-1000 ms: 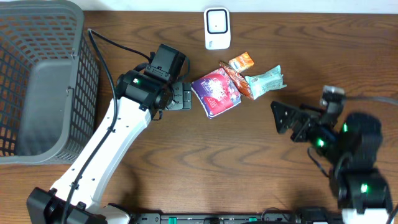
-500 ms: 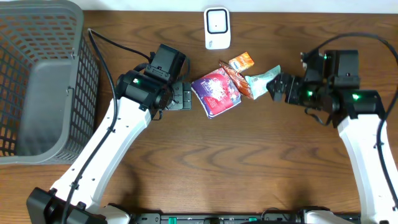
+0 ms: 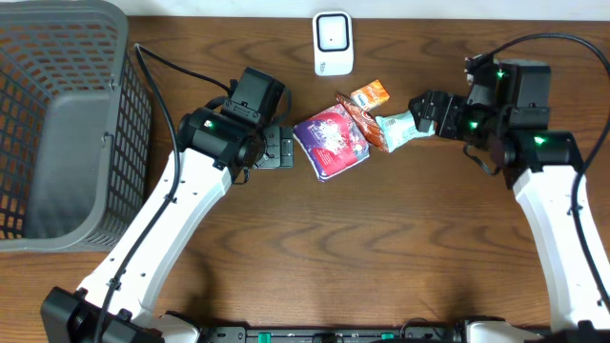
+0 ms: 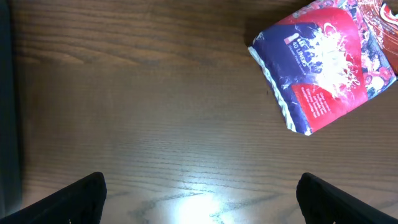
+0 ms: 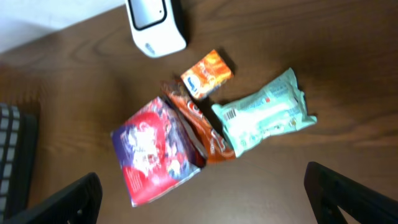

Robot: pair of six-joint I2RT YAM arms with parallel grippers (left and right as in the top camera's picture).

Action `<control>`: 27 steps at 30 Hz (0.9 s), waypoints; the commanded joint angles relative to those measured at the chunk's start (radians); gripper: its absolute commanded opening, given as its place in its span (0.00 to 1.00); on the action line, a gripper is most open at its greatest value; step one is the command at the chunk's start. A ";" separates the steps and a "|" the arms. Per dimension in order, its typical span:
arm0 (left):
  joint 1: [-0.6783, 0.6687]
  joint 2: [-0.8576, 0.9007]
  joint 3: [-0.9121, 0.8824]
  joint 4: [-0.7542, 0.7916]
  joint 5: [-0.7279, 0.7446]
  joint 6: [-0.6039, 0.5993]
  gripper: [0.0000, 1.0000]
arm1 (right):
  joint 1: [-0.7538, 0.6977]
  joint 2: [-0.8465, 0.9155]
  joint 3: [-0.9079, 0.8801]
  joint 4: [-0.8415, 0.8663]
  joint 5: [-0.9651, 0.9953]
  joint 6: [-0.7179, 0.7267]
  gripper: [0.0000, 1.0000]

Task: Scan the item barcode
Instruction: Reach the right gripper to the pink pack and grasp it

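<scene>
Several items lie in a cluster: a purple-red pack, an orange-brown wrapper, a small orange box and a mint-green pack with a barcode showing at its left end. The white scanner stands at the table's far edge. My left gripper is open over bare wood, just left of the purple-red pack. My right gripper is open and empty, above the right end of the mint-green pack.
A large grey mesh basket fills the left side of the table. A black cable runs along the left arm. Bare wooden tabletop stretches in front of the items.
My right arm swung up from the lower right of the table to the mint-green pack, jaws staying open. The left arm and the items have not moved.
</scene>
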 commanded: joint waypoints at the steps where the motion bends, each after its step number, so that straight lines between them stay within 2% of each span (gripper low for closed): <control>1: 0.000 0.000 -0.002 -0.006 -0.020 -0.005 0.98 | -0.004 0.071 0.002 0.032 0.006 0.068 0.99; 8: 0.000 0.000 -0.002 -0.006 -0.020 -0.005 0.98 | -0.004 0.211 0.002 0.074 -0.016 0.162 0.99; 14: 0.000 0.000 -0.002 -0.006 -0.020 -0.005 0.98 | 0.019 0.284 0.002 0.119 -0.223 0.140 0.99; 23: 0.000 0.000 -0.002 -0.006 -0.020 -0.005 0.98 | 0.139 0.395 0.002 0.129 -0.152 0.092 0.99; 27: 0.000 0.000 -0.002 -0.006 -0.020 -0.005 0.98 | 0.178 0.449 0.002 0.171 -0.152 0.099 0.91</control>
